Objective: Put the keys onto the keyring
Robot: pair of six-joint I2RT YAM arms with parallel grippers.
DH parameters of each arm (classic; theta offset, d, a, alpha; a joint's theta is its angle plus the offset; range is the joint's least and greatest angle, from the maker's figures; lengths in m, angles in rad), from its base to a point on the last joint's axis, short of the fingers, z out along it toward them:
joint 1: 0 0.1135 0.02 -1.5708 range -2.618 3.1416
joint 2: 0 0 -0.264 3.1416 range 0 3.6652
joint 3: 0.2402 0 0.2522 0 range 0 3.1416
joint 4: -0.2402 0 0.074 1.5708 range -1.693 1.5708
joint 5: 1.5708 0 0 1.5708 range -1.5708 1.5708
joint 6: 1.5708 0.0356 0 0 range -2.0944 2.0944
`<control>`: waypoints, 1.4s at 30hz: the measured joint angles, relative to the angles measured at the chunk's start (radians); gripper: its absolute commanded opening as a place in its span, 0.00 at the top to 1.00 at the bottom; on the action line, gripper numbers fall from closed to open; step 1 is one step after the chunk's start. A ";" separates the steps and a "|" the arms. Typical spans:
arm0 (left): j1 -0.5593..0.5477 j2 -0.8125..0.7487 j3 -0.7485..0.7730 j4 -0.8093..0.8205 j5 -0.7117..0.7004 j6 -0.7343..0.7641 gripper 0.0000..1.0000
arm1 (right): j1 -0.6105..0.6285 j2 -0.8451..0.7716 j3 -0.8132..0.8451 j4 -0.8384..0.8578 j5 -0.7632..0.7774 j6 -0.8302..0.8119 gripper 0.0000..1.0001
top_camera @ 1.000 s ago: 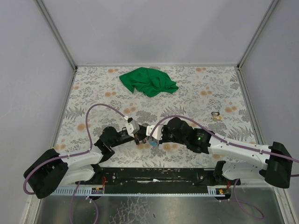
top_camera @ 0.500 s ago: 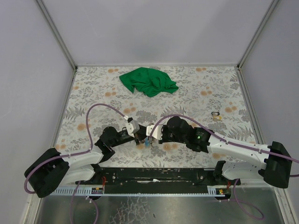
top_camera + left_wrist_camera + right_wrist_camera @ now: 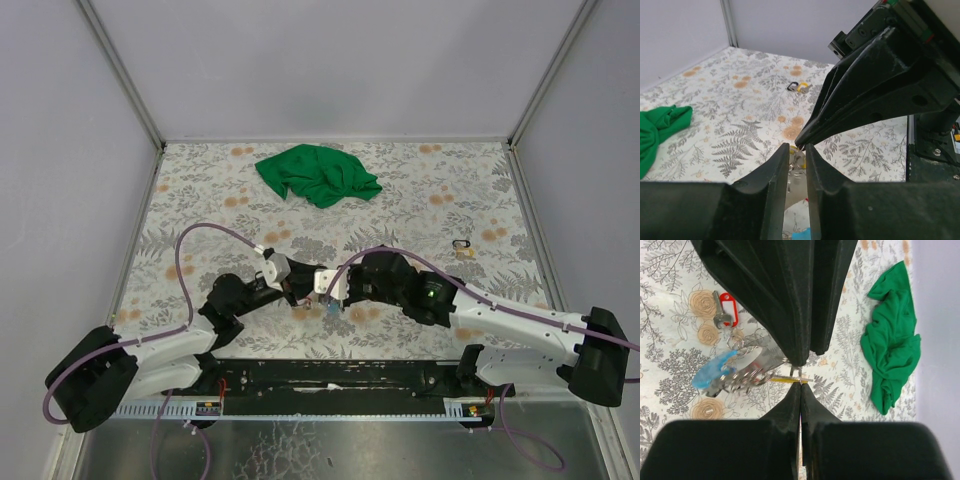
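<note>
Two keys (image 3: 726, 309), keyring (image 3: 749, 373) — clustered just beside the closed right gripper (image 3: 800, 386).

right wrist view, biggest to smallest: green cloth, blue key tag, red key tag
green cloth
blue key tag
red key tag
The tags look close, and the blue one may sit nearer the camera.

Bright, even light with soft, faint shadows.

We log: left arm (image 3: 165, 352) white links, black joints | right arm (image 3: 515, 325) alike, green light (image 3: 428, 293) | purple cables (image 3: 205, 232) on both | fingers (image 3: 770, 185) matte black
</note>
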 measured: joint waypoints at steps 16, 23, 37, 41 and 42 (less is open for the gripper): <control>0.000 -0.058 0.020 -0.087 -0.011 0.015 0.75 | -0.001 0.002 0.080 -0.054 0.000 -0.084 1.00; 0.000 -0.048 0.053 -0.128 -0.009 0.014 0.76 | -0.001 0.003 0.081 -0.072 0.000 -0.106 1.00; 0.004 0.010 0.084 -0.166 0.047 0.016 0.85 | -0.001 0.003 0.081 -0.078 -0.001 -0.127 1.00; 0.010 0.026 0.094 -0.166 0.067 0.019 0.86 | -0.001 0.003 0.081 -0.082 -0.001 -0.129 1.00; 0.010 0.029 0.097 -0.166 0.070 0.020 0.86 | -0.001 0.003 0.081 -0.082 -0.001 -0.130 1.00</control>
